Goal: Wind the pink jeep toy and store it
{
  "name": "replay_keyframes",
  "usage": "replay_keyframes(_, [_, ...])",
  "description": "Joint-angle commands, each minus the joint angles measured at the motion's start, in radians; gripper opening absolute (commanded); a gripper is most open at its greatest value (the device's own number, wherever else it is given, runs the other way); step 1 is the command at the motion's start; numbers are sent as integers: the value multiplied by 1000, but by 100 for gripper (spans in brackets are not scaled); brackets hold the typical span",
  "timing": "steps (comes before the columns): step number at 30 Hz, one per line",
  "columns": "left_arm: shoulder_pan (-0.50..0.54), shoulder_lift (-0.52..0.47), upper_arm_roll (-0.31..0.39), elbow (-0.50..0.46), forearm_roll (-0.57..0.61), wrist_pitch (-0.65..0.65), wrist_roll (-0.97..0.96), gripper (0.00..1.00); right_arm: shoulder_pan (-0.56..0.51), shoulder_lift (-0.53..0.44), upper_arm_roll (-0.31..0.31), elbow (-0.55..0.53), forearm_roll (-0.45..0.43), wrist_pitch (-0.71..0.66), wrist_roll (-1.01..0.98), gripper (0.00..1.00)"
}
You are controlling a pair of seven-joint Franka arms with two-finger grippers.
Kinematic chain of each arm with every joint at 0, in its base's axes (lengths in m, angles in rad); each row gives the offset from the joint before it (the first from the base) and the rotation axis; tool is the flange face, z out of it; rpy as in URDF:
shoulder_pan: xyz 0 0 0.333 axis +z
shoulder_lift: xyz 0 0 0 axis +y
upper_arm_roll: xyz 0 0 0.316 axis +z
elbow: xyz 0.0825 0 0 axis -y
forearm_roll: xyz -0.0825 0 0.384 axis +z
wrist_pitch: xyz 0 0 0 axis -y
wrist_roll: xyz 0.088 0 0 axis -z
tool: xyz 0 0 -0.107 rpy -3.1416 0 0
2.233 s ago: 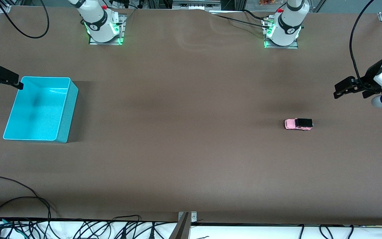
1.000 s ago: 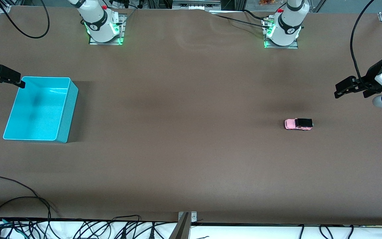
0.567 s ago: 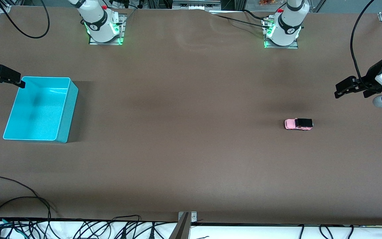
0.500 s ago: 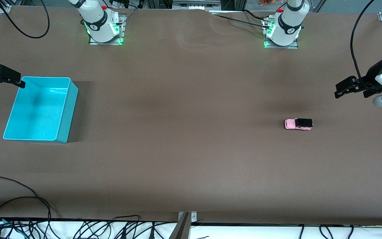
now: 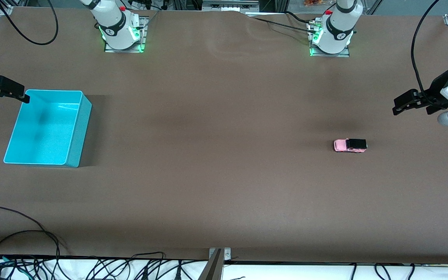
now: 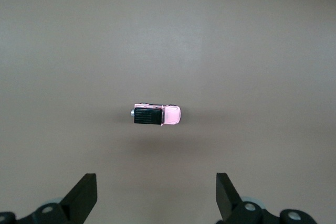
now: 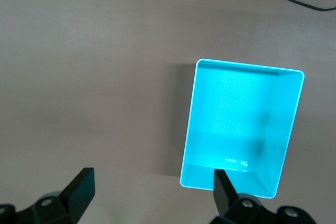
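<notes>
The pink jeep toy (image 5: 350, 145), pink with a black roof, stands on the brown table toward the left arm's end; it also shows in the left wrist view (image 6: 156, 115). My left gripper (image 5: 397, 107) hangs open and empty in the air at that end of the table, apart from the jeep; its tips show in its wrist view (image 6: 156, 195). The turquoise bin (image 5: 49, 127) stands empty at the right arm's end and shows in the right wrist view (image 7: 239, 127). My right gripper (image 5: 23, 97) is open and empty, up by the bin's corner (image 7: 152, 187).
Both robot bases (image 5: 119, 27) stand along the table's edge farthest from the front camera. Black cables (image 5: 25, 241) lie along the edge nearest the front camera. Bare brown table lies between bin and jeep.
</notes>
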Motion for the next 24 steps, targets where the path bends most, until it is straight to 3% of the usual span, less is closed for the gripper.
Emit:
replay_keyframes(1, [-4,-7,-2,7,11,-14,8,100,-1,-8,4,-2,-4,-10,10,100])
replay_keyframes(24, [0,27,-2,7,13,-12,5,100,-1,-8,4,-2,-4,-10,10,100])
